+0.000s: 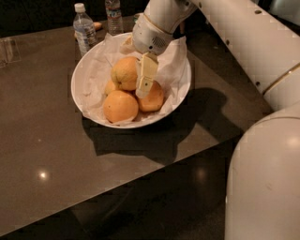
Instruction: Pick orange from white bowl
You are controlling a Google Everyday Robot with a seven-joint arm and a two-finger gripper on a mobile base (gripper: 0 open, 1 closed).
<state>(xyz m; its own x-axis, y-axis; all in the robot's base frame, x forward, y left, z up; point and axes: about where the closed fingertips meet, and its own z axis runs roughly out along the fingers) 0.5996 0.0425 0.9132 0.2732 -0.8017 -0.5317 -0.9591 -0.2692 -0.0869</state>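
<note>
The white bowl, lined with crumpled white paper, stands on the dark table. The orange, the largest and palest fruit, lies on top of the pile at the bowl's middle. Smaller, deeper-orange fruits lie in front of it, to its right and low on its left. My gripper reaches down from the upper right, open, over the orange. One cream finger hangs along the orange's right side, its tip near the right small fruit. The other finger is in view above the orange, against the paper.
Two water bottles stand just behind the bowl, with a small orange thing between them. A clear container sits at the far left. My white arm and body fill the right side. The table's edge runs diagonally in front.
</note>
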